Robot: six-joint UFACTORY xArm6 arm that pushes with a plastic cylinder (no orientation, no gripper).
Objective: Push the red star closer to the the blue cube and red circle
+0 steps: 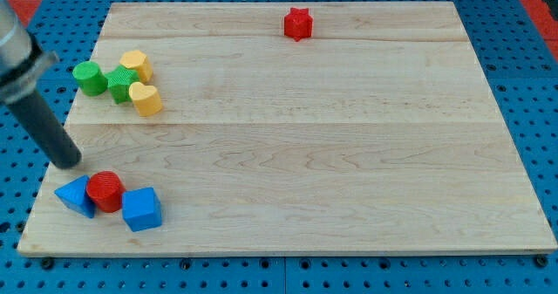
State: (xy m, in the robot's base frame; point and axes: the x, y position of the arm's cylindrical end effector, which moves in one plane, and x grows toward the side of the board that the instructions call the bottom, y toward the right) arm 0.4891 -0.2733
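Observation:
The red star (298, 23) sits near the view's top edge of the wooden board, right of centre. The blue cube (142, 209) and the red circle (105, 190) lie touching at the view's bottom left, with a blue triangle (76, 195) on the circle's left. My tip (68, 163) rests at the board's left edge, just above the blue triangle and red circle, far from the red star.
A cluster at the upper left holds a green circle (89, 77), a green star (119, 84), a yellow hexagon-like block (136, 64) and a yellow heart (146, 99). The wooden board (349, 154) lies on a blue pegboard (523, 32).

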